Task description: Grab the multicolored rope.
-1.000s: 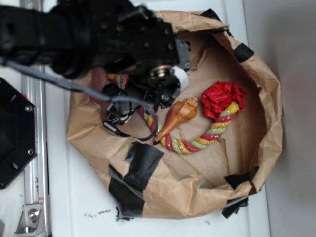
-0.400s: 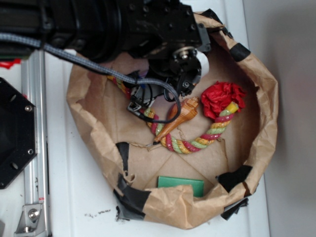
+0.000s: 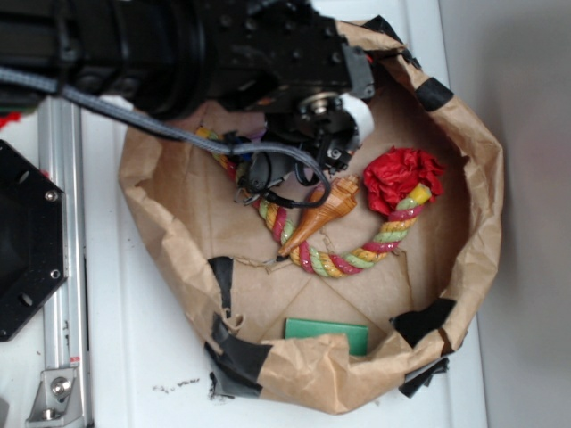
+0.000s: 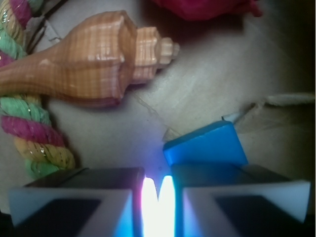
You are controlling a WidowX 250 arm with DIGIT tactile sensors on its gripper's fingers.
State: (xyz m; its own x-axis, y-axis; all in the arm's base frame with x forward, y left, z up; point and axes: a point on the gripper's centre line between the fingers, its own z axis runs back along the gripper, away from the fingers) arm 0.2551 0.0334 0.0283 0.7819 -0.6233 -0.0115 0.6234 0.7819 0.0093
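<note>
The black arm (image 3: 178, 45) reaches in from the far left, wrist bent downward, its gripper (image 4: 157, 190) hanging with both jaws drawn nearly together, only a thin bright gap between.

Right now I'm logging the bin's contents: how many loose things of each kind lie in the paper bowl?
Multicolored rope: 1
Seashell: 1
Red paper ball: 1
Green flat card: 1
Blue block: 1
Total: 5
</note>
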